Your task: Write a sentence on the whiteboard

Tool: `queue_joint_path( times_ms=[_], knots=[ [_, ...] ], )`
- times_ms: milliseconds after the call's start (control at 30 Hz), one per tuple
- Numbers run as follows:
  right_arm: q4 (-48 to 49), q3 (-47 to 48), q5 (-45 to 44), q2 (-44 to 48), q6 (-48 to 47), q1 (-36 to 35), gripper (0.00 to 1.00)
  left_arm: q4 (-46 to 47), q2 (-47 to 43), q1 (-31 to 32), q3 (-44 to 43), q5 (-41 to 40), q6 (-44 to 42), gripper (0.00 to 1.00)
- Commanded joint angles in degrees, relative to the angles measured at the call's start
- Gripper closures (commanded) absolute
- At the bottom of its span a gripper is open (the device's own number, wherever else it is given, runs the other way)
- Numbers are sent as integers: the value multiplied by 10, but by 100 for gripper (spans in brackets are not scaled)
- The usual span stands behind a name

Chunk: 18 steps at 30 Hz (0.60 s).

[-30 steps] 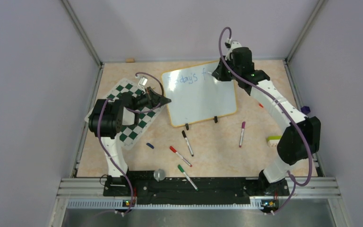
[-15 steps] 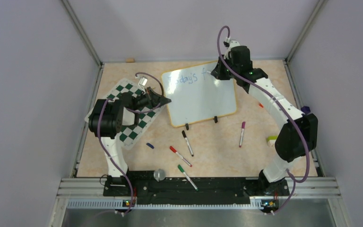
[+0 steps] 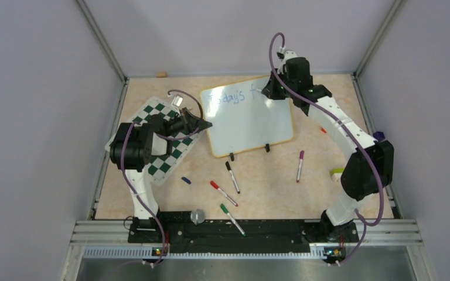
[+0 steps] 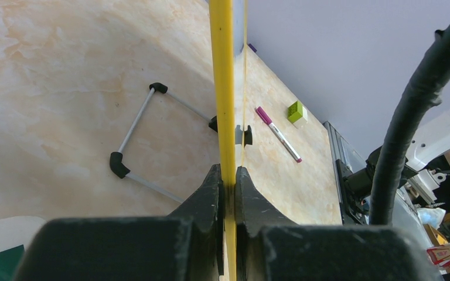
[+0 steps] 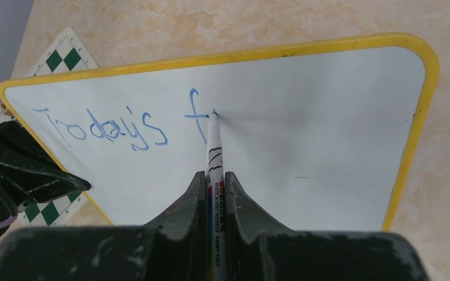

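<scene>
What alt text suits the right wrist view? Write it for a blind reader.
The right gripper clamps a white marker, its tip on the yellow-rimmed whiteboard at the end of blue lettering reading "Today's f". A chess mat shows beyond the board's upper left edge.

Whiteboard (image 3: 249, 117): on tabletop (image 3: 281, 187), far centre; clips (image 3: 232, 156) on near edge.
Chess mat (image 3: 158, 146): on tabletop, left of whiteboard, just beside it.
Sentence (image 3: 231, 96): on whiteboard, along far edge, left part.
Left gripper (image 3: 207, 124): over chess mat, clamped on whiteboard's left edge.
Right gripper (image 3: 268, 91): above whiteboard's far edge, clamped on held marker (image 5: 214, 146); marker tip touching whiteboard at right end of sentence.
Marker cluster (image 3: 223, 193): three, on tabletop, before clips.
Lone marker (image 3: 299, 165): on tabletop, right of marker cluster.
Block (image 3: 338, 173): on tabletop, right of lone marker.
</scene>
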<state>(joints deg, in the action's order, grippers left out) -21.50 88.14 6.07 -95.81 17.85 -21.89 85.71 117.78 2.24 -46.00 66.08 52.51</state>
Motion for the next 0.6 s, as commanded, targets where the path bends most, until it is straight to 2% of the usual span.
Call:
queue_joint_path(
  times_ms=[0, 333, 567],
  knots=[
    [-5, -16, -13, 17, 0, 0, 100, 71, -10, -3, 4, -1, -47, 100],
    [-9, -37, -32, 32, -1, 0, 100, 71, -10, -3, 3, 1, -46, 100],
    [-21, -11, -65, 22, -4, -1, 100, 71, -10, -3, 3, 0, -46, 100]
  ],
)
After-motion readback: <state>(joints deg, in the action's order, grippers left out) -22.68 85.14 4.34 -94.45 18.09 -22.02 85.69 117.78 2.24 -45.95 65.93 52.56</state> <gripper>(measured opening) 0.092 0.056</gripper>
